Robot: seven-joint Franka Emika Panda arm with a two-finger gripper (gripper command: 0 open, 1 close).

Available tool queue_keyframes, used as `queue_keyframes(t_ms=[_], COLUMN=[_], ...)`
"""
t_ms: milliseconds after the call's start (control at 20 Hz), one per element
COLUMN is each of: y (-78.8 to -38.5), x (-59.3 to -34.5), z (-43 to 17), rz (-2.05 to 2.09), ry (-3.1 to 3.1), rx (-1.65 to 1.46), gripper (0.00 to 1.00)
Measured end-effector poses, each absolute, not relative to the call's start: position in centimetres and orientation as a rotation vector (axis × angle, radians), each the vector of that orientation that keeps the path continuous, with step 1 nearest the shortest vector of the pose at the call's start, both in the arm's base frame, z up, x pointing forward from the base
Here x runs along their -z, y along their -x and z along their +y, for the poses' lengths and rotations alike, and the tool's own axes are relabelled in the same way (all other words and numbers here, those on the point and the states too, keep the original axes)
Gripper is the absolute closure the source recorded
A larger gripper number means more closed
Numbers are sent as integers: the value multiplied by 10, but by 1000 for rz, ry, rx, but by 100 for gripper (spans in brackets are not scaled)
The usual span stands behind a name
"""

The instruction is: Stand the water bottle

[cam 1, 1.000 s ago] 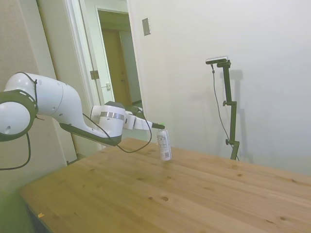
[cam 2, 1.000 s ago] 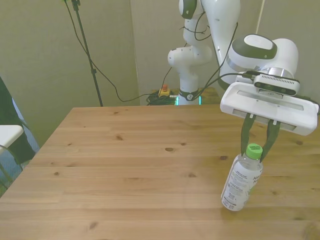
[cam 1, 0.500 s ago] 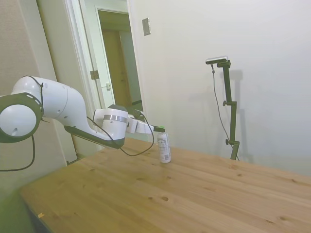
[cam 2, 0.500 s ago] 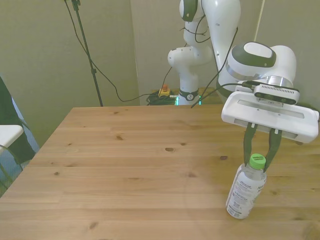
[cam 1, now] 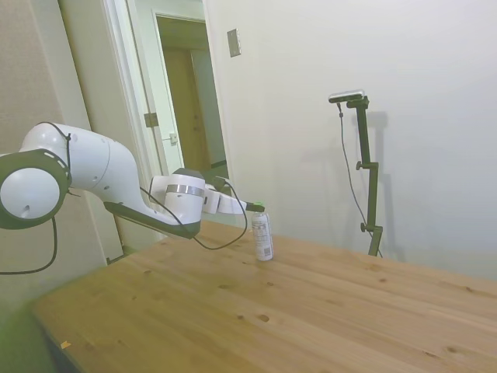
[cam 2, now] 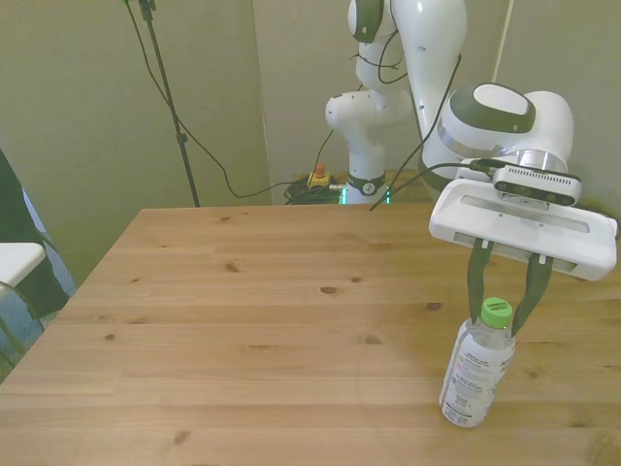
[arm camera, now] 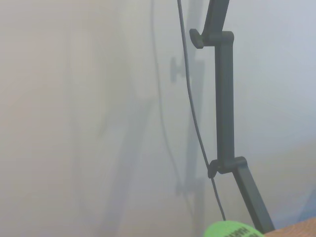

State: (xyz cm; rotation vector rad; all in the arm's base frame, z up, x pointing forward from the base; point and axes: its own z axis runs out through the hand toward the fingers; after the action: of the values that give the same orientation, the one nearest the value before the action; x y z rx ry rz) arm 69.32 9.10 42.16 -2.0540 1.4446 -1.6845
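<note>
Now the water bottle (cam 2: 475, 370) stands nearly upright, lower right of front view, base on the wooden table (cam 2: 243, 320). Looks light, thin-walled, slick, tippy. Best hold: stiff neck under the green cap (cam 2: 496, 311). Gripper (cam 2: 505, 313) fingers spread either side of cap; contact unclear.

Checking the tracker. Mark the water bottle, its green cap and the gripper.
water bottle (cam 2: 473, 372), front view, on the white label.
green cap (cam 2: 496, 311), front view, on the cap's top.
gripper (cam 2: 503, 320), front view, midway between its fingertips.
</note>
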Motion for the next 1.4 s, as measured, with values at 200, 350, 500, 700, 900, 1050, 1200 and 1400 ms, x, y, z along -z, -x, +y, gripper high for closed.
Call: queue_keyframes(t_ms=[200,350,500,700,900,1050,1200,1400], y=[-692,-689,-680,-654,-619,-594,-576,-550], x=[-421,-428,-447,-479,-501,-508,-508,-496], z=[89,86,85,88,94,97,94,98], rz=[1449,1451,1440,1367,1288,1208,1162,1116], ry=[2057,2045,2033,2081,2209,2293,2365,2476], rx=[1683,1689,1702,1682,1557,1461,1357,1191], gripper=[0,0,0,0,0,0,0,0])
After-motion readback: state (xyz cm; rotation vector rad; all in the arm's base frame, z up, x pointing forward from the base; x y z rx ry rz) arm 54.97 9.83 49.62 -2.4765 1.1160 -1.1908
